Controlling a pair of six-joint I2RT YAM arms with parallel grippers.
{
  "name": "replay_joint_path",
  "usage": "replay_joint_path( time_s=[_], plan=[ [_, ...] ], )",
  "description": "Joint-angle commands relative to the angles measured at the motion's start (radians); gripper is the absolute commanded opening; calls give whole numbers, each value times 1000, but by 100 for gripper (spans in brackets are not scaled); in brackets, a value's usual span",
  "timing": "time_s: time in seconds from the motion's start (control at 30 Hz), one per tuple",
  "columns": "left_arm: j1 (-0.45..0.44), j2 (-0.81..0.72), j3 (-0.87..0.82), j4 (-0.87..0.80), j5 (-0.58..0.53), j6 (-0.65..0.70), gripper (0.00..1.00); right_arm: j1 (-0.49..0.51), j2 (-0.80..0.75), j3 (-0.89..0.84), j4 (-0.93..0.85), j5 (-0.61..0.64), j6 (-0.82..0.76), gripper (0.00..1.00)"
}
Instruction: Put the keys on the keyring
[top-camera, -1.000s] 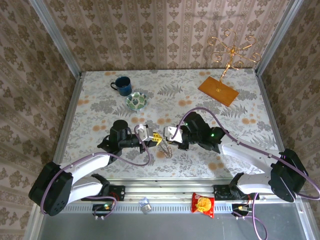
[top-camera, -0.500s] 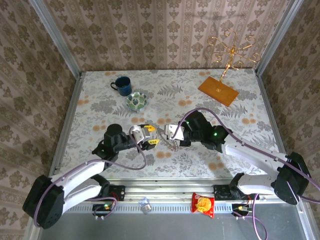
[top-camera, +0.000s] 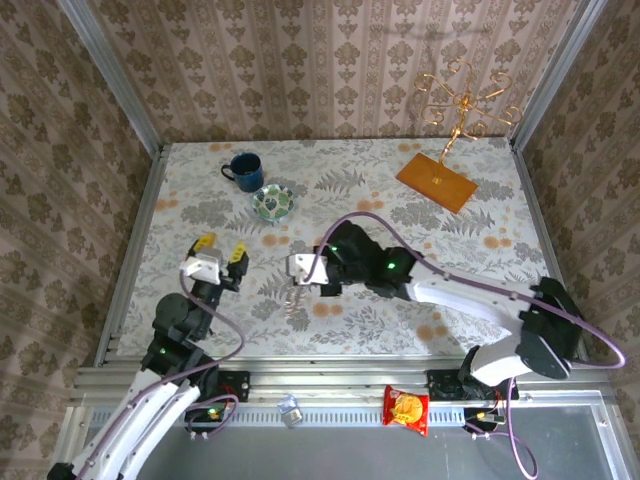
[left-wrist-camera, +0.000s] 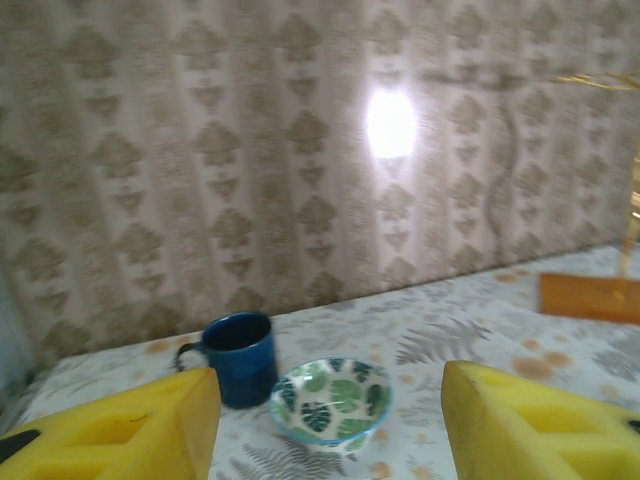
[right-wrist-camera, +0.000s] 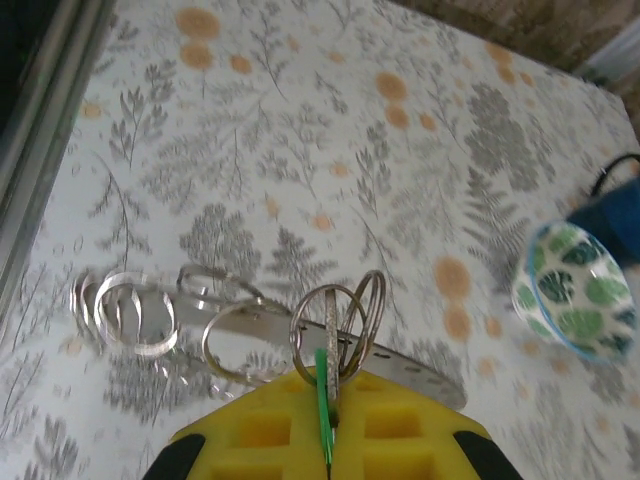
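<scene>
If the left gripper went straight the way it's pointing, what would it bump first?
The left gripper would probably meet the back wall first, passing above the green-patterned bowl. The blue mug is just left.

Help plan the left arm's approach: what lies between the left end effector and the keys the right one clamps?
Bare tabletop, seen in the top view, separates the left end effector from the keys; nothing lies between.
</scene>
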Motion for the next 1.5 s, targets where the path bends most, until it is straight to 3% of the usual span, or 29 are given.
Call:
replay_joint_path(
  time_s=[0.0, 0.2, 0.37, 0.57, 0.9, 1.13, 1.47],
  plan=[
    [20, -51, 10, -174, -154, -112, 62, 15, 103, 88, 165, -70, 40, 0],
    [37, -11, 45, -233, -182, -151, 64, 3, 264, 193, 249, -124, -3, 0],
    [50, 61, 75, -232, -175, -149, 67, -40, 305, 132, 228, -116, -15, 0],
    [60, 157, 83, -186, -149, -170, 68, -89, 310, 48, 116, 23, -41, 0],
    [70, 207, 87, -161, -124, -161, 69, -177, 189, -79, -179, 177, -169, 0],
    [73, 224, 93, -181, -115, -154, 68, -190, 197, -95, -237, 351, -235, 0],
    [81, 339, 168, -259, -69, -145, 68, -210, 198, -113, -225, 621, -323, 33]
  ],
)
